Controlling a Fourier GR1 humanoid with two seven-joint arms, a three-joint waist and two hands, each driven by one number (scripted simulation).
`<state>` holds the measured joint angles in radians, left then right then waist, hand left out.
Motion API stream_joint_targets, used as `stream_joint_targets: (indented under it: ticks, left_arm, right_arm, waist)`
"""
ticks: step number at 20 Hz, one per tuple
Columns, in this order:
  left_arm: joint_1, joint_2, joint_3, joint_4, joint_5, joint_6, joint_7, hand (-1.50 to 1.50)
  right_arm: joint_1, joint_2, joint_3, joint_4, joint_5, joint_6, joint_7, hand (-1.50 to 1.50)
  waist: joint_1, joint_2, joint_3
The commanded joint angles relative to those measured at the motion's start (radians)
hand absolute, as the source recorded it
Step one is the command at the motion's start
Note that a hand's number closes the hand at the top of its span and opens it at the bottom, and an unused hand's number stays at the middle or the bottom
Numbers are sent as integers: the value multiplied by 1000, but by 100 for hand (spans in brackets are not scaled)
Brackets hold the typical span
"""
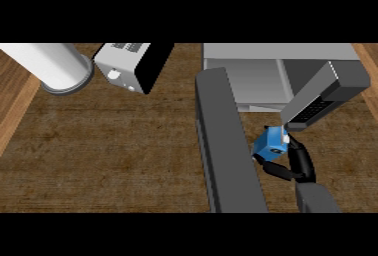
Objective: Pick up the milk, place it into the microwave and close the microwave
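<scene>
The right hand (294,165) has its fingers curled round the blue milk (271,142), low and right of the middle, just in front of the open microwave (251,80). It is not inside yet, and the door (225,145) still needs closing. The wooden counter (103,150) holds a toaster (129,65) and a white cylinder (48,65) at the upper left.

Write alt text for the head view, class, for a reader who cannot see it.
The right robot hand holds a blue milk carton above the wooden counter, just before the open microwave, whose door swings toward the viewer. A toaster and a white cylinder stand at upper left.
</scene>
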<state>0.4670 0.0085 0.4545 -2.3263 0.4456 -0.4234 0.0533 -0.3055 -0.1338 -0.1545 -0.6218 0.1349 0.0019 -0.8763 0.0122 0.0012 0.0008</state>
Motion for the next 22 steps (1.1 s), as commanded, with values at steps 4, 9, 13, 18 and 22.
stream_joint_targets:
  ticks: [4, 9, 13, 18, 22]
  left_arm:
    - [26, 0, 58, 4, 57, -47, -18, -150]
    - [2, 37, 74, -7, 87, -28, 23, -150]
    - [-31, -5, 3, 5, 5, -20, 12, -150]
    - [-14, 12, 46, 23, 47, -32, 13, -150]
    - [-29, -6, 25, 48, -7, -46, -6, -150]
  right_arm:
    - [-53, -28, 19, 68, 55, -43, -148, 150]
    - [-133, -12, -43, 175, 5, -29, -201, 150]
    - [-196, -115, -106, 331, -6, 6, -294, 150]
    - [-208, -132, -70, 321, 3, 152, -291, 150]
    - [-172, -72, -30, 266, 6, 209, -303, 150]
  waist:
    - [1, -1, 0]
    - [3, 1, 0]
    - [20, 11, 3]
    - [12, 5, 1]
    - [-2, 1, 0]
